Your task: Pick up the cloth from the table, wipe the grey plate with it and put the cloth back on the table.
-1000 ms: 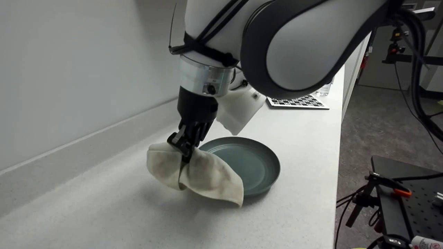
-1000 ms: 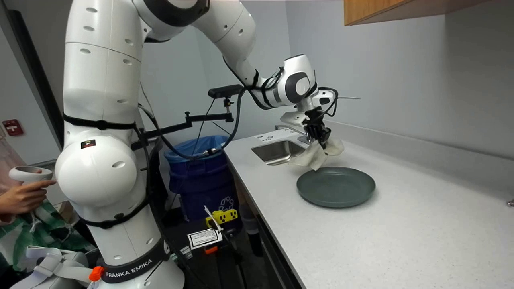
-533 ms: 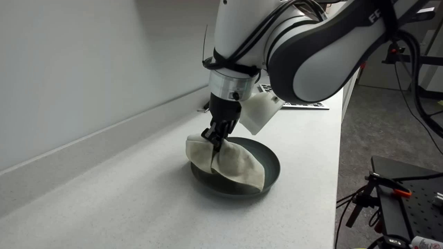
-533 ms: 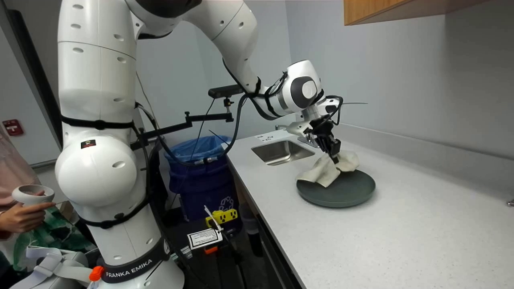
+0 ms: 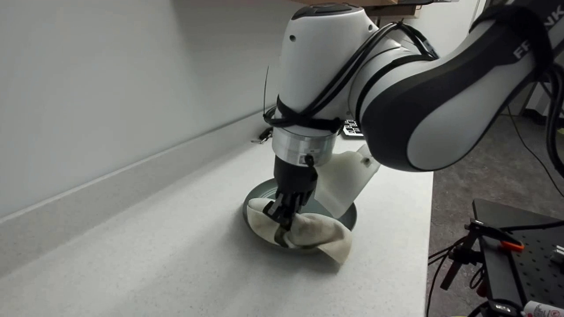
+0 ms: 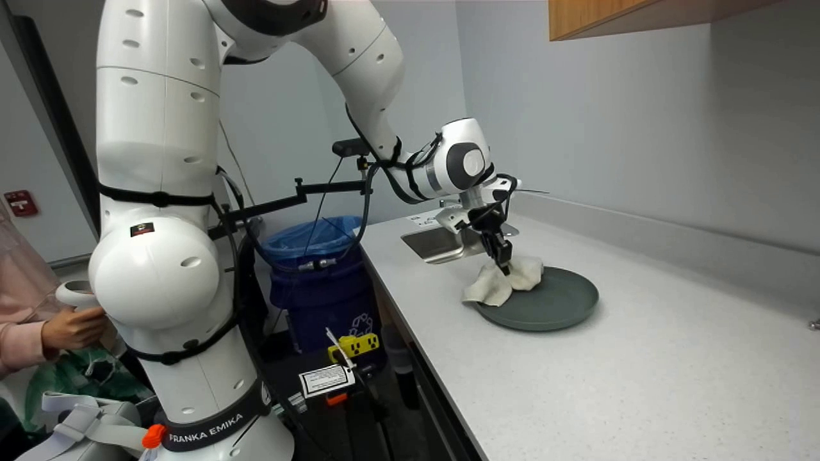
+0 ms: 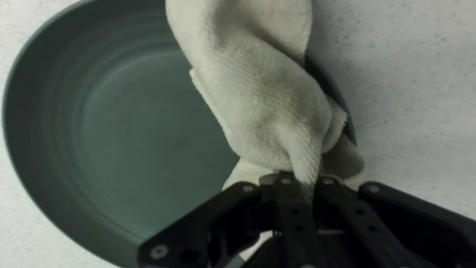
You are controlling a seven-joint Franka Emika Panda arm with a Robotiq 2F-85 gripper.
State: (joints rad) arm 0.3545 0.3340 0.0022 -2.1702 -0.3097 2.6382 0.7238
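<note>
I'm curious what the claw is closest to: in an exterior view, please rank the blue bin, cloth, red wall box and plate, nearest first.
1. Cloth: pinched in the gripper.
2. Plate: just below, partly covered.
3. Blue bin: well left in the picture.
4. Red wall box: near the picture's left edge.

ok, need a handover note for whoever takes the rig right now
Gripper: closed on the cloth.
Things: cloth is bunched over one side of the grey plate, part of it past the edge; plate sits on the table.
Done: cloth picked up and over the plate.
Left: finish wiping (pictures don't show how much is done), then put the cloth back on the table and release.
</note>
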